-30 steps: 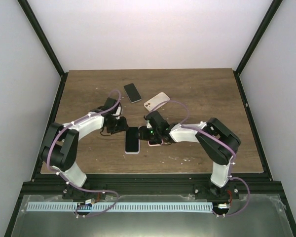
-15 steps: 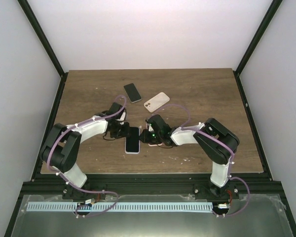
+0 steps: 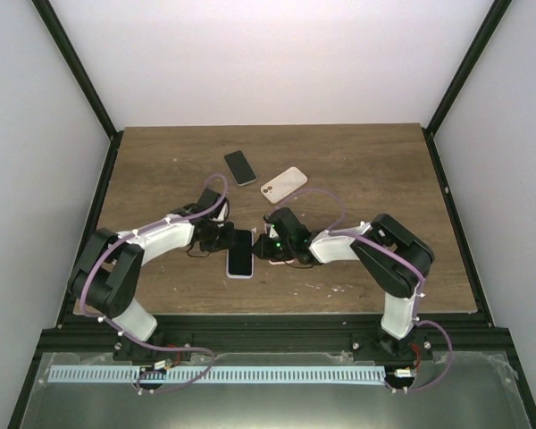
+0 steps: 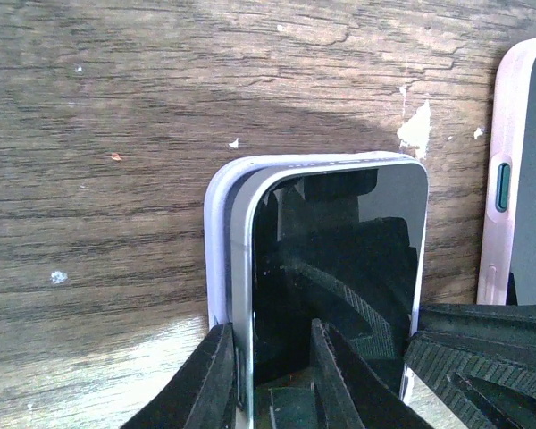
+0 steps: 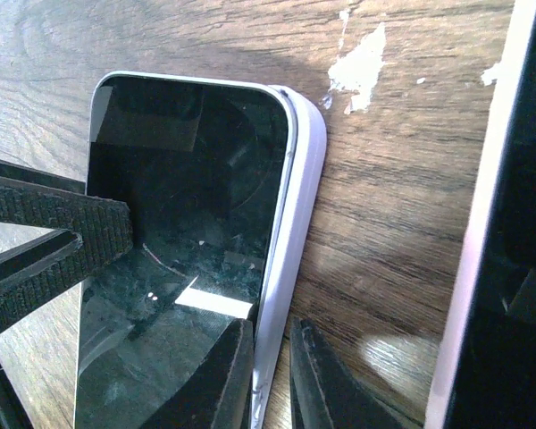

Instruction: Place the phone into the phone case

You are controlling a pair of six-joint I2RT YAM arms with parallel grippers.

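Observation:
A black-screened phone [image 3: 239, 255] lies in a lavender phone case [image 4: 216, 232] on the wooden table, between my two grippers. In the left wrist view the phone's [image 4: 339, 259] left long edge sits raised above the case wall. My left gripper [image 3: 223, 238] is closed over that left edge [image 4: 272, 384], one finger outside the case and one on the screen. My right gripper [image 3: 266, 248] is closed over the case's right wall [image 5: 299, 206], one finger on the screen [image 5: 179, 232] and one outside it [image 5: 272, 384].
A pink-cased phone [image 4: 518, 179] lies just right of the lavender case, under my right gripper; it also shows in the right wrist view [image 5: 500, 223]. A bare black phone [image 3: 240, 167] and a pink case [image 3: 283, 182] lie further back on the table.
My left gripper has moved right onto the phone's left edge. My right gripper has shifted slightly down and left against the right edge. The phone has barely moved.

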